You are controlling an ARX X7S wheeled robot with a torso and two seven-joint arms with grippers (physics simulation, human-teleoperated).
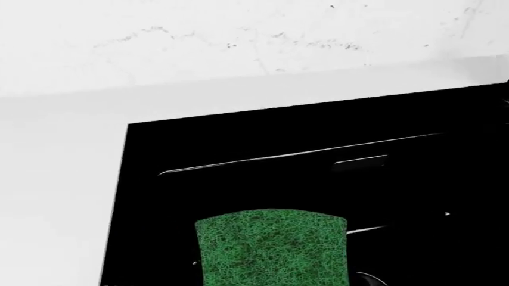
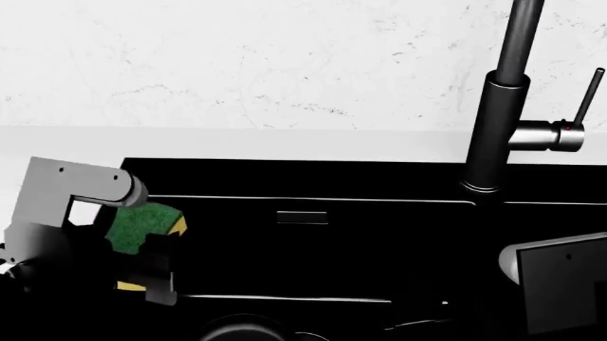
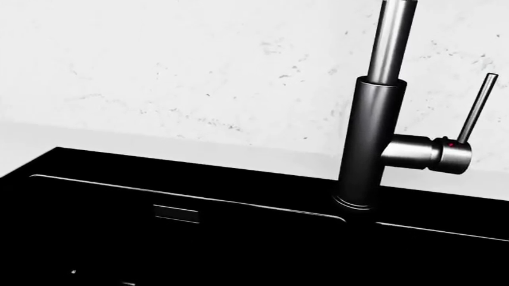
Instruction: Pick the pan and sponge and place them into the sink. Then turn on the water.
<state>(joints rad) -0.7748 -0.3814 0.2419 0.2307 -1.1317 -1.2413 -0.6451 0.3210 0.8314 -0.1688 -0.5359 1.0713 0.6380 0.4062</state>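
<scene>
Sponge (image 2: 141, 226): green with a yellow layer, pinched in the jaws of the left gripper (image 2: 142, 245), held over the left end of the sink's left basin, clear of its floor.
Sink (image 2: 379, 249): black, double-basin, set in the white tabletop (image 2: 57, 142); steel overflow slot (image 2: 301, 217) on the back wall.
Faucet (image 2: 498, 121): dark, upright behind the sink, with a thin lever (image 2: 588, 99) raised at its side.
Right gripper: jaws out of frame, state could not be told.
Pan: not seen.
</scene>
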